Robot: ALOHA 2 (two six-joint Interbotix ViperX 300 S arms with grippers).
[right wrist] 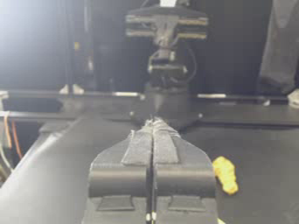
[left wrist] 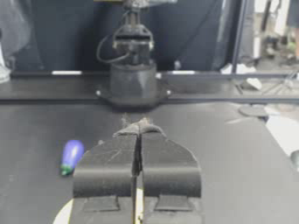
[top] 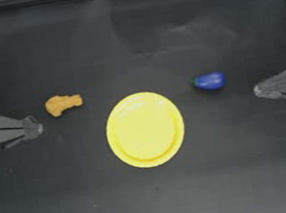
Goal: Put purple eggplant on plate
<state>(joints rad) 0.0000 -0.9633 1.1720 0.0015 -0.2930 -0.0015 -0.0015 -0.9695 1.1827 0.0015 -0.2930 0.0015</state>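
One purple eggplant [top: 209,81], one plate [top: 145,129], one nugget [top: 63,103]; left gripper [top: 35,128] and right gripper [top: 259,90] jaws closed, empty

- My top camera looks straight down on the whole bench [top: 133,39], from well above.
- My left wrist camera faces low across it, over its own claw [left wrist: 139,131], to the far arm.
- My right wrist camera looks back the opposite way.
- All three share the bench's middle.
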